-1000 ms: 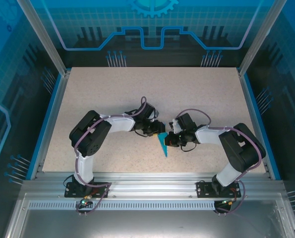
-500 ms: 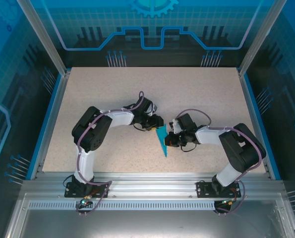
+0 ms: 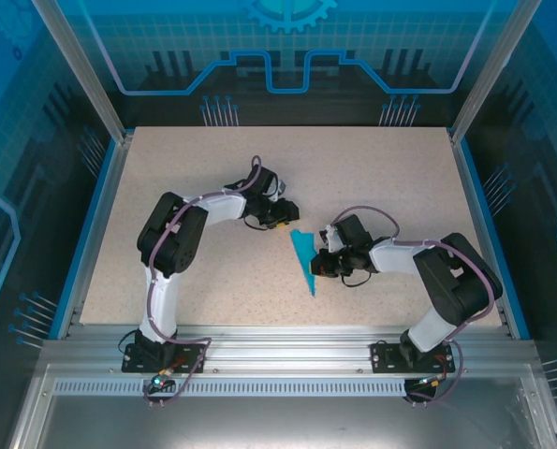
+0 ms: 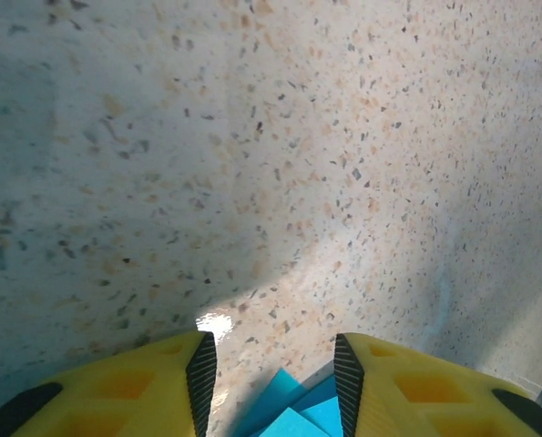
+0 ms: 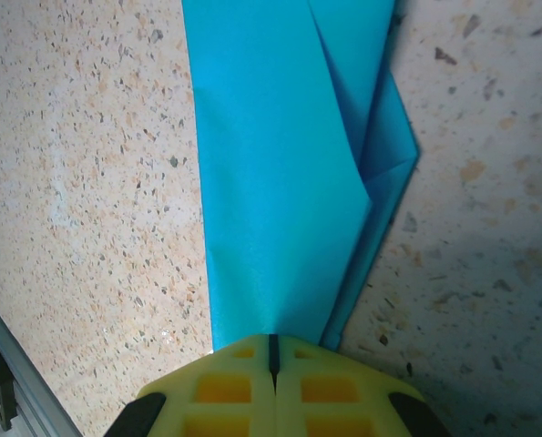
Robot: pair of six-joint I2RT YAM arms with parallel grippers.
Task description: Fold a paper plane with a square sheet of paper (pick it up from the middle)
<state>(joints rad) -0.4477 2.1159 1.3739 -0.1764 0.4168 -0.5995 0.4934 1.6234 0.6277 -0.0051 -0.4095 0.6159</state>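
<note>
paper plane (image 3: 304, 257) on table (image 3: 381, 178), right claw (image 5: 272, 346) touching it

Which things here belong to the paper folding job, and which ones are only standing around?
Job: paper plane; right claw, shut on it; left claw, open.
Not the job: speckled table; aluminium rail; blue enclosure walls.

Speckled beige tbl (image 3: 372, 178) w/ blue enclosure walls (image 3: 16, 140).

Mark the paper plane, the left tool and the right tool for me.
paper plane (image 5: 271, 182): right wrist view, middle of its flat top layer.
left tool (image 4: 271, 364): left wrist view, gap between its fingertips.
right tool (image 5: 272, 350): right wrist view, seam where its fingertips meet.
</note>
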